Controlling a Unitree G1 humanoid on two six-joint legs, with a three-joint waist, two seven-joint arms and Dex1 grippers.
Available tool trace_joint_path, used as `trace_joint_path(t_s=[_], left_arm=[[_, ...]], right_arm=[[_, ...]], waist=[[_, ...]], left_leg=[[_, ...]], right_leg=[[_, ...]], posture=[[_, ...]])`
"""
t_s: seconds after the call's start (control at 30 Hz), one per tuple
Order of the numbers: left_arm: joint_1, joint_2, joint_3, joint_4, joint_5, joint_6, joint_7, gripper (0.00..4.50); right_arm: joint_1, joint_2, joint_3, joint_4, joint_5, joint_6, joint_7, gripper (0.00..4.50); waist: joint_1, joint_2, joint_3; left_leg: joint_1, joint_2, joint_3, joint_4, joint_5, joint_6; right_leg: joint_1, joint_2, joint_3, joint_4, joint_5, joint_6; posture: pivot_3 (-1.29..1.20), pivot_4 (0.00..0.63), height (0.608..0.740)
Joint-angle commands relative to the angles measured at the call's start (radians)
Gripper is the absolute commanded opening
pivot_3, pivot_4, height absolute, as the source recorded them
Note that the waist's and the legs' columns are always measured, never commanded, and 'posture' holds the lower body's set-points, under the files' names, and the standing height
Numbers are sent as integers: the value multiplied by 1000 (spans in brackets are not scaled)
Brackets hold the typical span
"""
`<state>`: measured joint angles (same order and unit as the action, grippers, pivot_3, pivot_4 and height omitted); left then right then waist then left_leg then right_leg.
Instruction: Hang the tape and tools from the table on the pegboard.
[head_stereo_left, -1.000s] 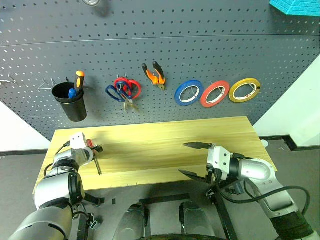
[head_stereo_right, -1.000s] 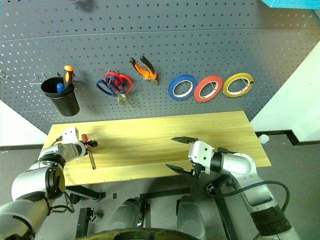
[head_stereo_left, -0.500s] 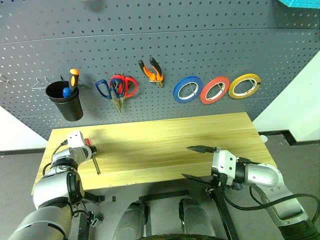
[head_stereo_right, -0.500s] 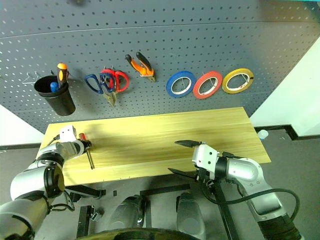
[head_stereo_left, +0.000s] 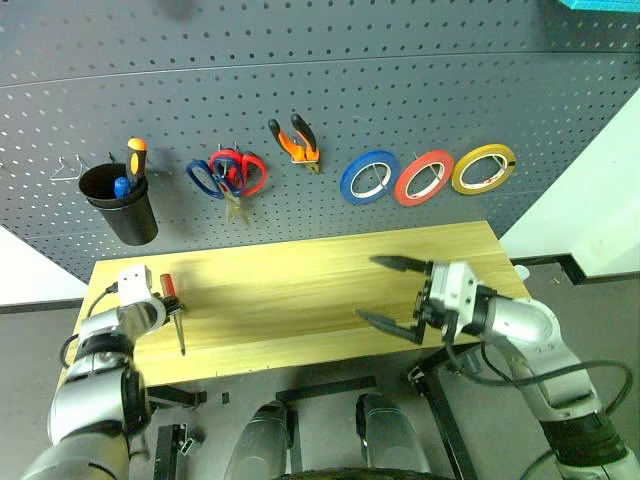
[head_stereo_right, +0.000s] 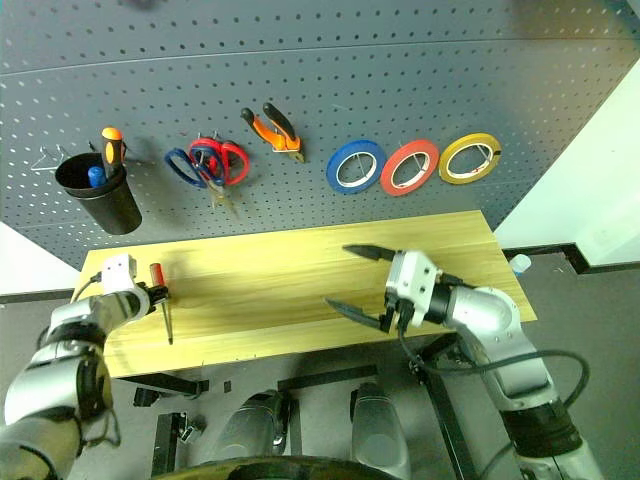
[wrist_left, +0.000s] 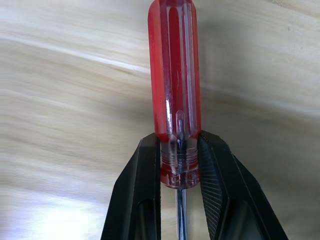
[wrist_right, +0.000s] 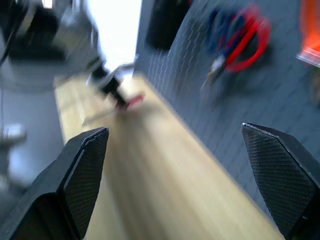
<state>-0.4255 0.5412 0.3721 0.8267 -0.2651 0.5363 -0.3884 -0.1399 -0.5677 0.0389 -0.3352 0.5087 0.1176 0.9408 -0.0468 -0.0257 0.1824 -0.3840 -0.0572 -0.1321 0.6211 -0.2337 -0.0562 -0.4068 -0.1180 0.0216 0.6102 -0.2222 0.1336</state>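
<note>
Wood-grain table (head_stereo_left: 300, 290): left claw (wrist_left: 179, 172) clamped on red-handled screwdriver (wrist_left: 174, 90), right claw (head_stereo_left: 396, 295) wide apart.

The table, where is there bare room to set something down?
The table is bare from the red-handled screwdriver in the left gripper across to the open right gripper. The far right corner is also free. Only the left end is crowded.

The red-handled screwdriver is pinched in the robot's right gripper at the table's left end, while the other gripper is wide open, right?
Not quite: the left gripper pinches the red-handled screwdriver, as the left wrist view shows. The right gripper is the open one.
</note>
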Motion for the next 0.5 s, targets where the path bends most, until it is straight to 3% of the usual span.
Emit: trace_joint_path(t_s=[0.03,0.27,0.5], left_arm=[[150,11,75,-357,-116,-19,-108,672],[327,-6,274,-737,-400,14,-221,672],[302,58,431,-1007,-731,102,-250,672]], right_arm=[[-65,15,-49,-66,154,90,0,4446],[-184,57,-88,-44,301,188,-8,4446],[-253,83,-83,17,310,200,38,4446]], waist=[[3,-1,-1],[34,-1,-3],[36,-2,-7]], left_leg=[[-3,1,-1,0,0,0],[-7,1,-1,2,0,-1],[-8,0,-1,1,0,0]], right_leg=[[-2,0,0,0,0,-1],[-5,0,-1,-1,0,-6],[-2,2,-3,-11,3,-6]], posture=[[-56,101,740],[-11,80,740],[22,58,740]])
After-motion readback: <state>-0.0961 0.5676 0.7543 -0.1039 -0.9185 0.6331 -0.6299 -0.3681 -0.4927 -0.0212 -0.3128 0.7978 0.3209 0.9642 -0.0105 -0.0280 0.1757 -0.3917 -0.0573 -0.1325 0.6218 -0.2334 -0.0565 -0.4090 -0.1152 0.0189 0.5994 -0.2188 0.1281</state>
